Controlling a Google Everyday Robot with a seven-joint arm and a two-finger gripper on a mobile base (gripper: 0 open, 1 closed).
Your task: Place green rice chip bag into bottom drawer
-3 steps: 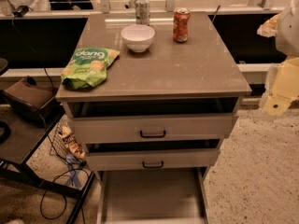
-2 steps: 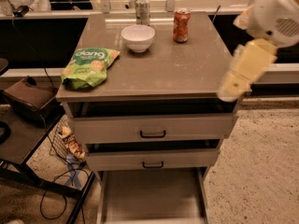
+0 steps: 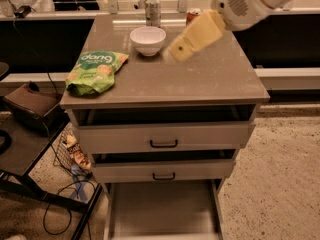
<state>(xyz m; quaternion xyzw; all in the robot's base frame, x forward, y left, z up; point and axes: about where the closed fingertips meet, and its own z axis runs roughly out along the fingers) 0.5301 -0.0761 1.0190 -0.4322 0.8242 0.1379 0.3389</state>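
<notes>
The pale yellow two-finger gripper (image 3: 181, 47) hangs over the grey-brown cabinet top (image 3: 210, 79), just right of the round white bowl (image 3: 147, 39); whether it is spread or closed cannot be told. The light-green glossy rice chip bag (image 3: 95, 70) lies well apart, at the top's front-left corner. Below, the wide grey-beige bottom drawer (image 3: 162, 209) stands pulled out, its flat floor showing.

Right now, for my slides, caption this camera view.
Tan tool above the countertop near the white bowl; light-green glossy chip bag lies left, grey-beige bottom drawer open.

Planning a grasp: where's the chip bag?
Chip bag lies at the countertop's front-left corner, left of the bowl; the tool hovers right of the bowl.
</notes>
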